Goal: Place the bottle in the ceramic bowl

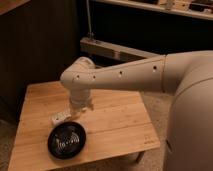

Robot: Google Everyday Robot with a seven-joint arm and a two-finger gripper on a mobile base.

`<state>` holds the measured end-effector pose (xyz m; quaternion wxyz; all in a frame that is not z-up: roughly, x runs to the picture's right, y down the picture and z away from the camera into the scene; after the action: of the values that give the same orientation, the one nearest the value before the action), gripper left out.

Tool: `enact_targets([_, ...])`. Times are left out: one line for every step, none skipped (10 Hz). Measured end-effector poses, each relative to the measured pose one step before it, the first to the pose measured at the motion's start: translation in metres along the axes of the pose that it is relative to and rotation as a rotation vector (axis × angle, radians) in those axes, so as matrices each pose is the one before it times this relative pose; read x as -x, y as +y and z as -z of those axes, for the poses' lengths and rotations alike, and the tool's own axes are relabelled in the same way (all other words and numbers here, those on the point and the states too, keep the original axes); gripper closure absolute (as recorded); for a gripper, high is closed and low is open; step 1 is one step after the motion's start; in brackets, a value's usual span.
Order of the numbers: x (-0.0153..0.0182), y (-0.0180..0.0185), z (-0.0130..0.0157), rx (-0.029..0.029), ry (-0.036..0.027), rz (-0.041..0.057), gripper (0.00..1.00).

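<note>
A small whitish bottle [60, 117] lies on its side on the wooden table [115, 125], toward the left. Just in front of it sits the ceramic bowl [66, 140], black, glossy and ringed inside, with nothing in it. My gripper [80, 107] hangs downward from the cream arm, just right of and slightly behind the bottle, well above the tabletop. It is open and nothing shows between its fingers. I cannot tell whether the bottle's right end and the gripper touch.
My cream arm [130, 75] reaches in from the right, and my large body [192, 130] fills the right side. A dark wall panel [35, 45] stands behind the table. A metal rail [115, 50] runs behind the arm.
</note>
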<state>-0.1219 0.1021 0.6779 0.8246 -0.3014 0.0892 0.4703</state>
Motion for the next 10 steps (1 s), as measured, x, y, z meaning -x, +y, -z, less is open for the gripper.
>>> enact_targets([-0.00097,0.00493,0.00281,0.01165,-0.01759,0.10398,0.35])
enact_targets([0.00024,0.00720,0.00277,0.01220,-0.01970,0.11661,0.35])
enact_targets([0.00063,0.00471,0.00226,0.00671,-0.01562,0.08366,0.35])
enact_targets([0.00037,0.00269,0.00124,0.00336,-0.00858,0.04835,0.35])
enact_targets([0.00058,0.00204,0.00069,0.00222,-0.00590,0.03263,0.35])
enact_targets([0.00044,0.00181,0.00083,0.00195,-0.00617,0.03183,0.35])
enact_targets([0.00019,0.00022,-0.00008,0.00018,0.00003,0.00084,0.35])
enact_targets([-0.00015,0.00061,-0.00027,0.00006,-0.00144,0.00469,0.35])
enact_targets([-0.00114,0.00043,0.00040,-0.01158,-0.01564,0.04564,0.35])
enact_targets([-0.00221,-0.00113,0.00088,-0.01998,-0.02019,0.08959,0.35])
